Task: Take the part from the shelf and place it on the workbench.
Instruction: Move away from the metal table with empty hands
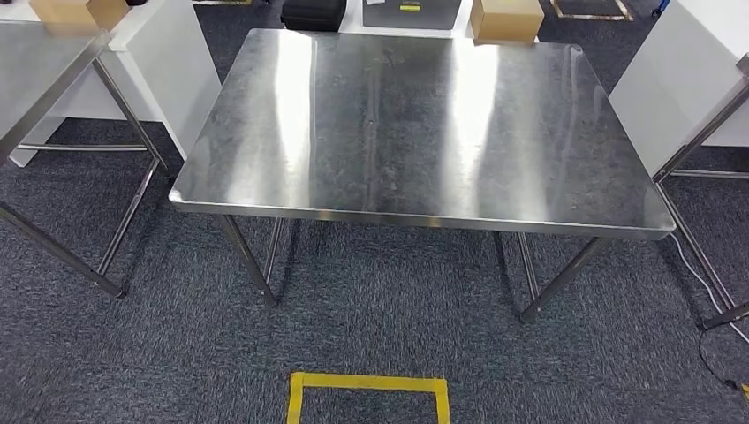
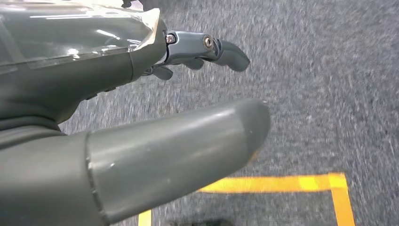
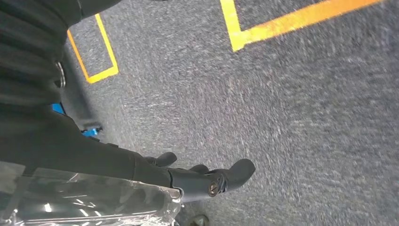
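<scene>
Presently your left hand (image 2: 155, 117) and right hand (image 3: 188, 176) hang with fingers apart, holding nothing; grey carpet (image 3: 306, 117) and yellow tape (image 2: 282, 182) lie beyond the fingertips.

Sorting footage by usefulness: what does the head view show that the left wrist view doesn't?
Head view alone: the steel workbench with a bare top, cardboard boxes beyond it, and neighbouring tables. Left wrist view alone: the left hand, fingers apart, holding nothing, hanging above the floor. Both share the grey carpet and yellow floor tape.
</scene>
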{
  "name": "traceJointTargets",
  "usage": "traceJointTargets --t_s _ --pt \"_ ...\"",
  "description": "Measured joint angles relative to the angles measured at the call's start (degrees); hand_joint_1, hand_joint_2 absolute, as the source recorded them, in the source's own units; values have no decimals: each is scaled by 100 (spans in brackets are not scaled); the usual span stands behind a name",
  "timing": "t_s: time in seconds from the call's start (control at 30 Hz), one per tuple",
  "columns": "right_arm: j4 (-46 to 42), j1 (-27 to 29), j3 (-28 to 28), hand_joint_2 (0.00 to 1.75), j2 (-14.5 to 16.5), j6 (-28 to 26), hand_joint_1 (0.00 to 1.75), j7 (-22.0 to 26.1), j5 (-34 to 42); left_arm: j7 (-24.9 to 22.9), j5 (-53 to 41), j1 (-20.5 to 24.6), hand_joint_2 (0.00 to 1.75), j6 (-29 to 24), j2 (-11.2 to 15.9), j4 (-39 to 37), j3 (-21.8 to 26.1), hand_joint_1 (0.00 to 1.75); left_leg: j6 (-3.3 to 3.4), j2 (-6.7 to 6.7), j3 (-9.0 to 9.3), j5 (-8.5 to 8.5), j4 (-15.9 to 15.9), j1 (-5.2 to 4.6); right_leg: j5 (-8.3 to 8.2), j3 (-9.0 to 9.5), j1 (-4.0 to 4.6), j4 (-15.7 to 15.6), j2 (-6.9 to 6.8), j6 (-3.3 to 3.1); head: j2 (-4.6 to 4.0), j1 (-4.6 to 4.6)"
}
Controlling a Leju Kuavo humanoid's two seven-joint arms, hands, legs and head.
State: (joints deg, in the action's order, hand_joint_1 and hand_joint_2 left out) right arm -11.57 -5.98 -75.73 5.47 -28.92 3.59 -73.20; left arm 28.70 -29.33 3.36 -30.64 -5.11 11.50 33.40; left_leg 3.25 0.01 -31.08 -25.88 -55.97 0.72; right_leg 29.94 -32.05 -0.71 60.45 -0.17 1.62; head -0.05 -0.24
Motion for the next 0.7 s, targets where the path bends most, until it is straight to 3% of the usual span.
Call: traceJointTargets --t_s 0.07,0.1,0.13,0.17,0.23,0.3,0.37,0.43,0.47,0.53,0.6,0.63,0.67,0.7 --pt "1 2 0 175 1 3 0 2 1 -1 1 5 0 1 -1 0 1 0 45 11 -60 43 2 -29 376 -349 -17 778 2 -58 0 16" --pt "1 6 -1 175 1 5 0 2 5 -1 1 3 0 3 -1 0 2 0 52 12 -90 61 -3 -41 493 -476 -22 1092 2 -55 -1 18" --pt "1 11 -1 175 -3 7 0 2 9 -1 0 0 0 7 -4 0 2 0 52 13 -118 80 -10 -51 521 -500 -25 1209 2 -28 -1 18" --pt "1 13 -1 175 -8 8 0 2 14 -1 0 -2 0 10 -9 0 2 0 45 11 -142 96 -19 -56 453 -400 -23 1077 2 15 -1 18" --pt "1 6 0 175 -18 13 0 3 17 -1 0 -3 0 15 -18 0 2 0 20 8 -181 120 -58 -61 179 81 -24 255 1 90 -2 19" --pt "1 -11 0 175 -19 19 0 9 17 0 0 4 0 16 -19 0 2 0 -25 7 -205 128 -105 -86 -15 410 5 -379 8 66 -2 19" --pt "1 -19 0 175 -19 27 0 15 18 2 0 10 0 19 -19 0 2 0 -81 5 -214 143 -122 -109 -76 423 42 -472 16 -10 -1 12" --pt "1 -20 0 175 -16 34 0 17 18 3 0 11 0 23 -13 0 2 0 -131 -2 -248 127 -165 -94 -128 406 -6 -475 11 -92 -1 8" --pt "1 -22 0 175 -15 37 0 17 18 4 0 9 0 25 -9 0 2 0 -161 -6 -300 29 -271 -80 -159 400 -32 -480 7 -139 -1 3" --pt "1 -24 0 175 -16 38 0 17 17 4 0 7 0 26 -4 0 2 0 -230 -15 -531 -392 -831 -48 -222 361 -53 -480 -3 -215 -2 -8" --pt "1 -13 0 175 -18 38 0 19 17 4 0 6 0 29 -5 0 2 0 -287 -15 -816 -798 -1582 -19 -266 289 -43 -466 -8 -233 -2 -13" --pt "1 -6 0 175 -18 38 0 20 17 4 0 4 0 31 -5 0 2 0 -300 -14 -864 -855 -1771 -7 -281 257 -40 -457 -8 -229 -2 -14" --pt "1 -1 0 175 -18 38 0 21 17 5 0 3 0 32 -5 0 3 0 -300 -14 -802 -798 -1736 1 -292 235 -38 -449 -8 -225 -2 -13" --pt "1 2 0 175 -18 38 0 25 17 8 0 4 0 33 -4 0 3 0 -287 -14 -623 -647 -1467 5 -300 224 -38 -443 -7 -220 -2 -14"
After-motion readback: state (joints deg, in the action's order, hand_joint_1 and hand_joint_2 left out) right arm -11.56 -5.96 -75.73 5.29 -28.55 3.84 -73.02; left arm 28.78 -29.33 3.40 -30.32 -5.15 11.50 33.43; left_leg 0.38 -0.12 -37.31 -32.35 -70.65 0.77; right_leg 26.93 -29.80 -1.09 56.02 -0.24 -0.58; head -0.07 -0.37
